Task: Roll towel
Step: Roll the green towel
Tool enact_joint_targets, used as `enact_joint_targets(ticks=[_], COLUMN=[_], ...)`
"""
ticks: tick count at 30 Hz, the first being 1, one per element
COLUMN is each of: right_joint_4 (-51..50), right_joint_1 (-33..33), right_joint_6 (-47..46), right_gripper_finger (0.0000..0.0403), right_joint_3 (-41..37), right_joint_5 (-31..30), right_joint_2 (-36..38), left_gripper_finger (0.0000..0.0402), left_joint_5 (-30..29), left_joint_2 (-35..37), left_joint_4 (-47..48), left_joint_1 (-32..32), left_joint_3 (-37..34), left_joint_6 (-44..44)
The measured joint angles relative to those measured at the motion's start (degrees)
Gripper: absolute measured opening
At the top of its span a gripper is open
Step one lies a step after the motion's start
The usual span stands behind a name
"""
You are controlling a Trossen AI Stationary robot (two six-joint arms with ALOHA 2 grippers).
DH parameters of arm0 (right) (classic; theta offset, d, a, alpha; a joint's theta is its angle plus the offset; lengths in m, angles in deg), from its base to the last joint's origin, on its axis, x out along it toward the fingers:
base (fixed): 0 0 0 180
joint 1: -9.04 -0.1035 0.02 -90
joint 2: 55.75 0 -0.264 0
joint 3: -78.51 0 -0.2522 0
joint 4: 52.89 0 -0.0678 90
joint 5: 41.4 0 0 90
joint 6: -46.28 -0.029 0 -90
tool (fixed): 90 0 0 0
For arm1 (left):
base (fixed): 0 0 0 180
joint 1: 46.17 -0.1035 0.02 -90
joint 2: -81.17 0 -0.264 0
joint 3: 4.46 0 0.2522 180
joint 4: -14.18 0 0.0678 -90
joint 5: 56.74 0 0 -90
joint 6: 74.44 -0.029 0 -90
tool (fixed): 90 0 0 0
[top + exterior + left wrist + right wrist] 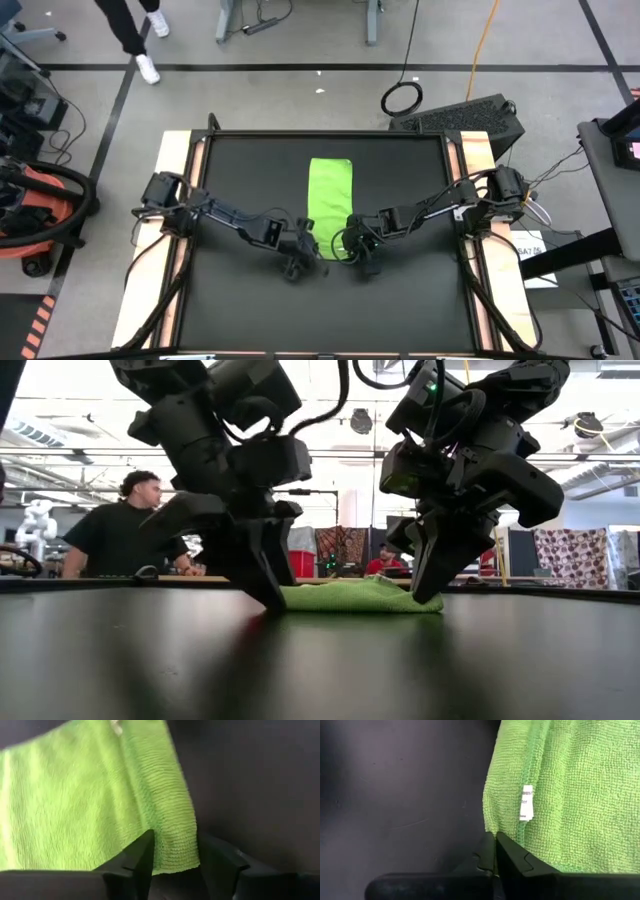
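Towel (330, 195) is lying as a long narrow strip on the black mat (240, 170) covering the surface, centre of the high view, running from mid-frame down toward both grippers. Its lower end is bunching up slightly; in the low view it's showing as a low green hump (362, 597) between the two arms.

Left gripper (297, 262) is sitting at the towel's lower-left corner in the high view. Its fingers (142, 862) are standing partly apart, straddling the corner edge of the cloth: one finger on the fabric, the other on bare mat beside it. Can't tell whether they're actually gripping it.

Right gripper (365, 262) is sitting at the lower-right corner of the towel, tips down at the mat. Its fingers (507, 857) are pressed fully together, right at the towel's edge near a small white label (526, 802); the towel's corner edge is pinched between them.

No containers on the surface.

Low view background: a person in a black shirt (120, 535) at left, beyond the surface.
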Motion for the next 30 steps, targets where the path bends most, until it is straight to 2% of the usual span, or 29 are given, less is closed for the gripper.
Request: enact_joint_targets(ticks=[3,6,8,12,18,22,26,30], right_joint_4=[0.0,0.0,0.1,0.2,0.7,1.4,1.4,1.1], right_joint_1=[0.2,0.5,1.1,2.2,3.4,4.1,4.5,4.5], right_joint_6=[-0.4,-1.4,-2.2,-4.1,-6.8,-8.0,-9.1,-9.0], right_gripper_finger=[0.0000,0.0000,0.0000,0.0000,0.0000,0.0000,0.0009,0.0061], right_joint_3=[0.0,0.0,0.0,0.0,0.0,0.0,0.0,0.0], right_joint_5=[1.1,2.0,3.7,8.0,14.8,18.0,17.6,14.3], right_joint_2=[0.0,0.0,0.0,0.0,0.0,0.0,0.0,0.8], left_gripper_finger=[0.0098,0.0033,0.0013,0.0017,0.0008,0.0008,0.0010,0.0011], left_joint_5=[2.0,4.4,6.8,12.1,28.1,36.3,38.9,40.1], left_joint_2=[0.0,-0.1,-0.1,-0.1,-0.2,-0.2,-0.2,-0.2], left_joint_4=[0.1,0.1,-0.1,-1.6,-5.5,-5.6,-3.9,-1.8], left_joint_1=[-1.6,-3.0,-3.8,-5.1,-8.4,-10.8,-12.4,-13.1], left_joint_3=[0.0,0.0,0.0,-0.1,-0.2,-0.2,-0.2,-0.2], left_joint_6=[3.7,5.3,5.6,8.4,14.4,18.0,19.1,19.2])
